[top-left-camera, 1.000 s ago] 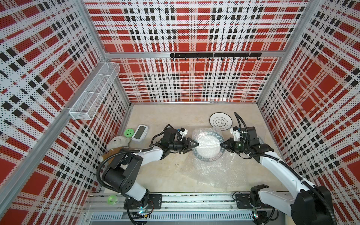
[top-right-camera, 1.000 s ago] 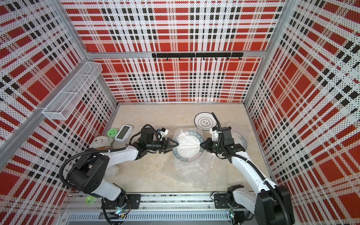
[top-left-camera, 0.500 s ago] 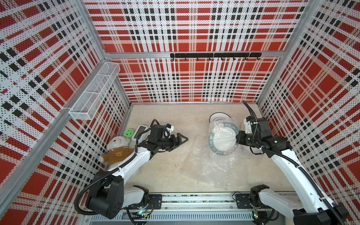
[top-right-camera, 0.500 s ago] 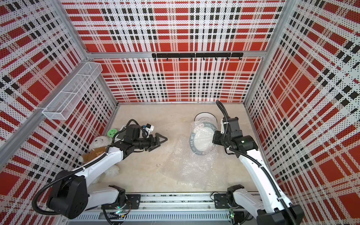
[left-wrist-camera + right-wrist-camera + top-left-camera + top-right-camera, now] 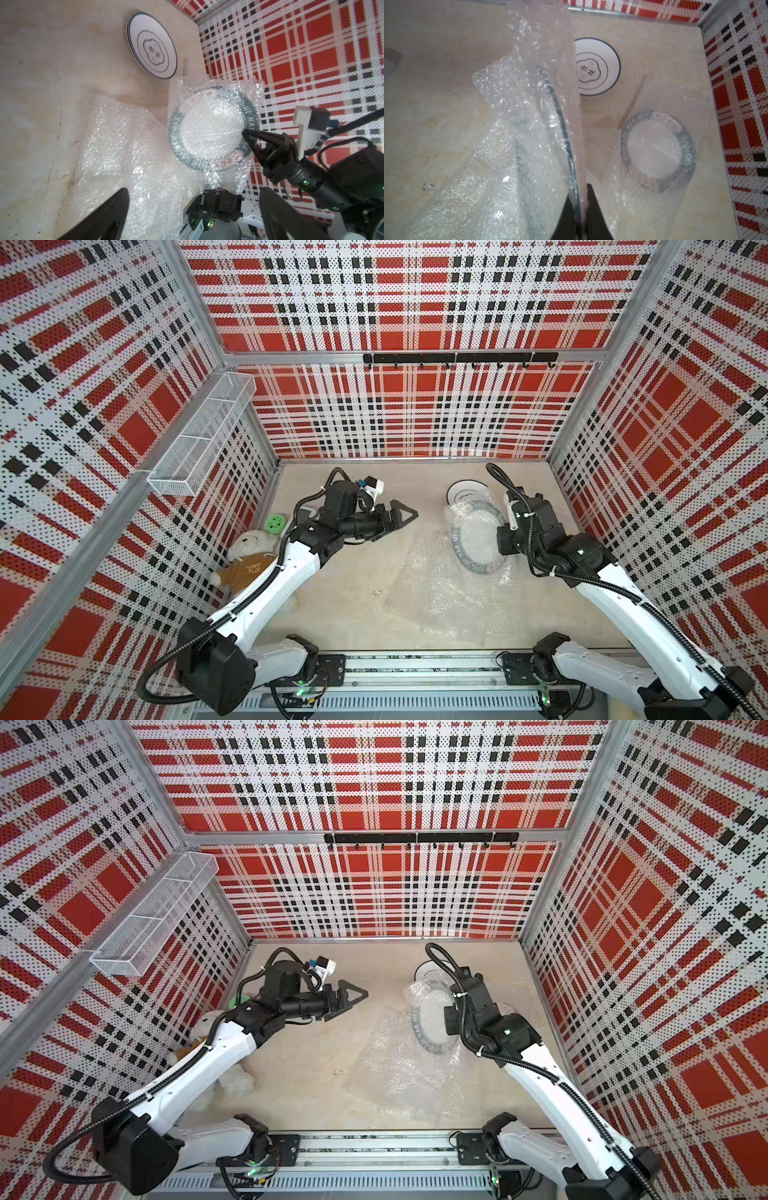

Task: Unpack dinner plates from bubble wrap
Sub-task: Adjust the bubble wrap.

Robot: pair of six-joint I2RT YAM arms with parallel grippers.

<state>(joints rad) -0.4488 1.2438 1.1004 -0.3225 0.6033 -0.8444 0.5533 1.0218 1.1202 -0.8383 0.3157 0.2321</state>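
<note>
The left arm (image 5: 286, 568) stretches from its base at the near edge toward the middle of the table, with the wrist held level and pointing to the right side. The left gripper (image 5: 401, 521) hangs above the table with its jaws spread wide and nothing between them. The right arm (image 5: 611, 585) rises from the near right corner, and its wrist is over the far right part of the table. The right gripper (image 5: 581, 209) has its jaws pressed together on the edge of a wrapped dinner plate (image 5: 473, 539), pinching plate and film together.

The table (image 5: 353, 597) is a beige surface that looks like marble. Walls (image 5: 415, 414) of perforated panels in red, black and white plaid stand around it. A white wire basket (image 5: 199, 448) is fixed on the left wall, and a black hook rail (image 5: 457, 358) on the back wall. At the left edge lie a plush bear (image 5: 249, 551) and a green disc (image 5: 275, 523).

The wrapped dinner plate stands nearly on its edge, with its face toward the left gripper, which is well apart from it. Bubble wrap (image 5: 216, 87) covers this face. I cannot tell whether the lower edge touches the table. A loose sheet (image 5: 449, 597) of the same film lies flat on the near side of it. A bare dinner plate (image 5: 467, 490) lies just behind it, near the back wall. In the right wrist view a second wrapped plate (image 5: 658, 151) lies flat on the table, near the right wall.
</note>
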